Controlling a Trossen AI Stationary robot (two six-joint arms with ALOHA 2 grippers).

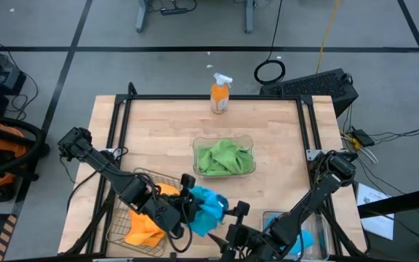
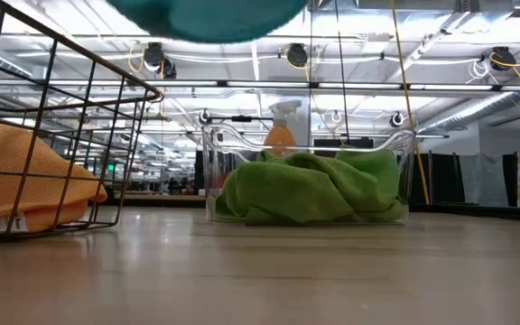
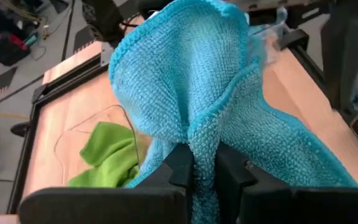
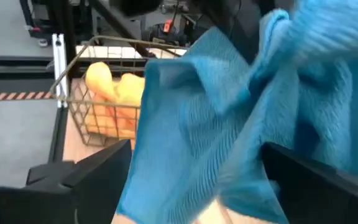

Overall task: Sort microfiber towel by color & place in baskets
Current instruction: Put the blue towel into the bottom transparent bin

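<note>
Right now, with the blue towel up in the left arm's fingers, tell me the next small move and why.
Probably close the right gripper on the blue towel. The left gripper pinches it above the table, and the right one's open fingers already flank the hanging cloth. The clear basket with another blue towel sits on the right arm's side.

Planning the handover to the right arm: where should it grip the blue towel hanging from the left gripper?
Probably the loose hanging fold of the blue towel, coming from the right gripper's own side, jaws open around it. The left gripper pinches a different bunch, so that drape is free.
</note>
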